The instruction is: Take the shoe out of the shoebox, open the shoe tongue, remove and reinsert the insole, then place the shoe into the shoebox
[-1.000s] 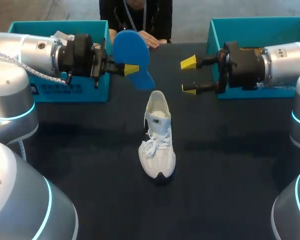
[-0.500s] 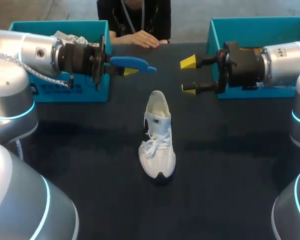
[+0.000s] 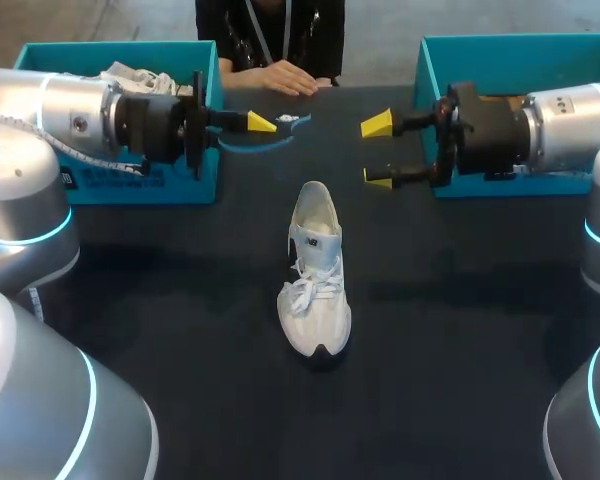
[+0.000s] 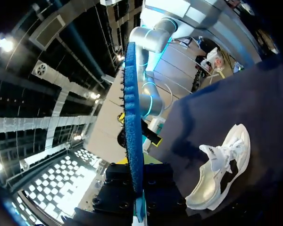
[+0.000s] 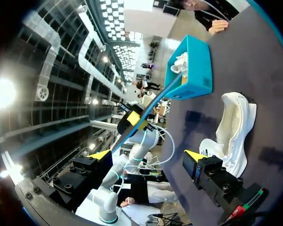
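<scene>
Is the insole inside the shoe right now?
No, the left gripper holds the blue insole in the air, apart from the white shoe.

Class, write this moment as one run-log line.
left claw: shut on insole | right claw: open, empty | shoe: on table

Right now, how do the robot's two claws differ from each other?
The left claw is shut on a blue insole; the right claw holds nothing. The left claw's yellow tips sit close together, while the right claw's stand wide apart. Both hang above the table, pointing towards each other, beyond the white shoe.
</scene>
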Controlling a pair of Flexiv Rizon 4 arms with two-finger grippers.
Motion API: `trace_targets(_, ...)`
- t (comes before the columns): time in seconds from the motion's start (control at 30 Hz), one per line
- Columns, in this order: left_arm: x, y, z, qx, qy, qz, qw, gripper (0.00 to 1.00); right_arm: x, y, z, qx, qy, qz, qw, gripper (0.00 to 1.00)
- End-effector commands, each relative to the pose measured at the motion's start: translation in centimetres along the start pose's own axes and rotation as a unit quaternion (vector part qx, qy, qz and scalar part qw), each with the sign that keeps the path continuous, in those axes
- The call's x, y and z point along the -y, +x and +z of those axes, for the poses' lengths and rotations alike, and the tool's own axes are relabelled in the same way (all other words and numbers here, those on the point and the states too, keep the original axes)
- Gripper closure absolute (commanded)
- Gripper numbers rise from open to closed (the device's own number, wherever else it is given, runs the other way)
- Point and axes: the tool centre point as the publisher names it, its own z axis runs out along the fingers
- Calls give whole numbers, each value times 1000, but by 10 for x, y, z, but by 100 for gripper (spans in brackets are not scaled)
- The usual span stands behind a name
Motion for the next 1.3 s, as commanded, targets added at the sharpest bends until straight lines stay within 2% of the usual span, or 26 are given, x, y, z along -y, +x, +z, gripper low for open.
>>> trace_targets(0.03, -1, 6, 3, 8, -34, 110, 993, 100, 0, -1, 2, 0, -1, 0, 1000, 0)
trace_targets(0.33, -6, 3, 7, 44, -58, 221, 972, 100, 0, -1, 2, 0, -1, 0, 1000, 0)
trace_targets(0.6, -10, 3, 9, 68, -65, 245, 965, 100, 0, -1, 2, 0, -1, 0, 1000, 0)
trace_targets(0.93, -11, 4, 12, 65, -67, 246, 965, 100, 0, -1, 2, 0, -1, 0, 1000, 0)
trace_targets(1.3, -12, 5, 30, 62, -71, 247, 965, 100, -4, 0, 11, 5, 10, 2, 1000, 0)
